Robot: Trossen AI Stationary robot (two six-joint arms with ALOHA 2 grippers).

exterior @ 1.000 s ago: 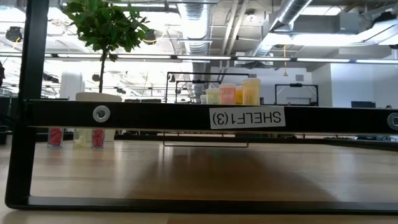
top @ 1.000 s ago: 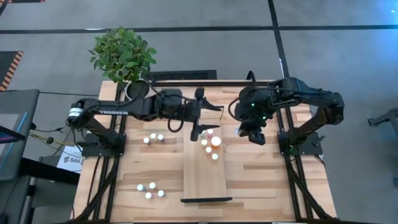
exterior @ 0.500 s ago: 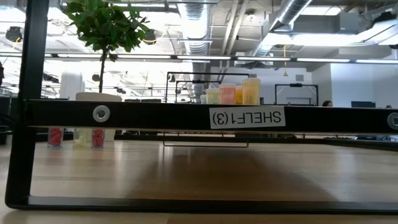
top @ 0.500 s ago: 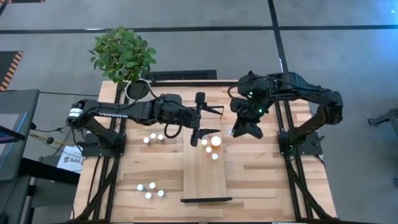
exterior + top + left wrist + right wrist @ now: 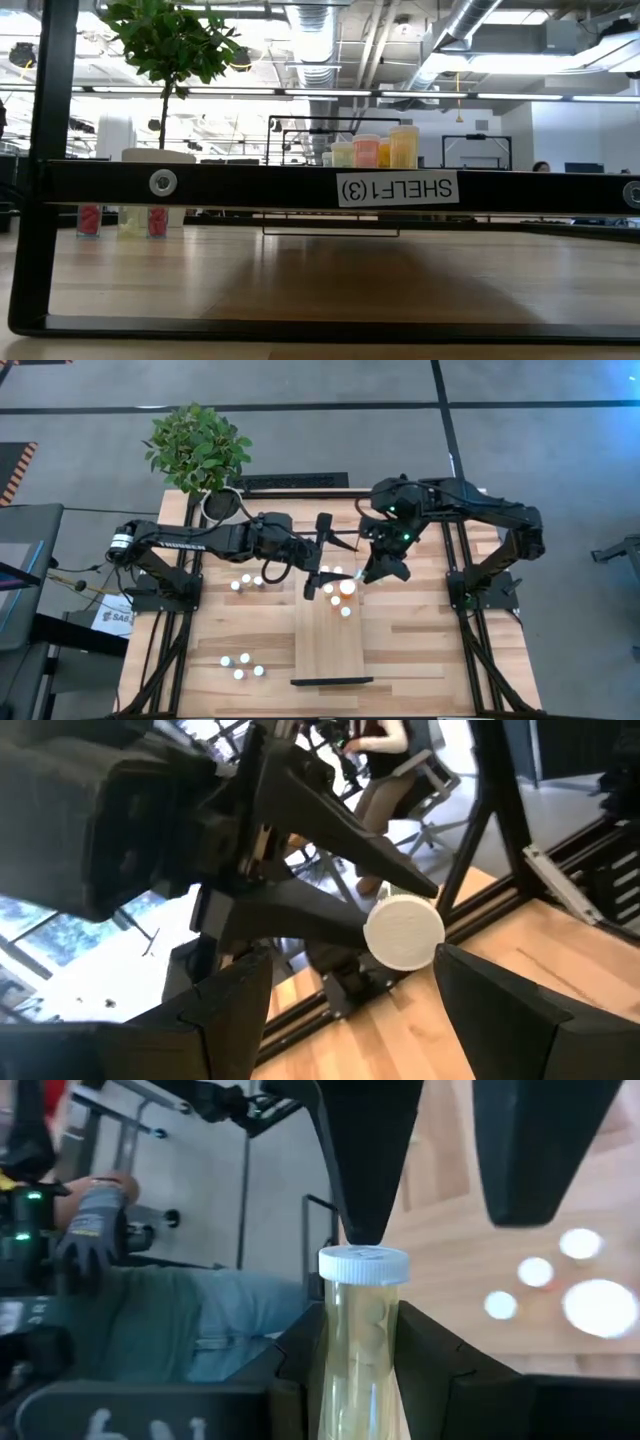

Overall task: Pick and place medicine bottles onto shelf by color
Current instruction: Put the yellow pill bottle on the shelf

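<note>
The right gripper (image 5: 362,1380) is clamped on a clear, pale-yellow cylindrical bottle (image 5: 362,1330) with a ribbed white cap; the bottle's base is hidden between the dark fingers. The left gripper (image 5: 322,565), fingers spread apart, faces it closely, near the shelf's far end. Just below both on the smooth light-wood shelf (image 5: 328,645) stand white-capped bottles (image 5: 334,598) and one larger orange bottle (image 5: 347,587). Bottle colours are hard to make out from above.
</note>
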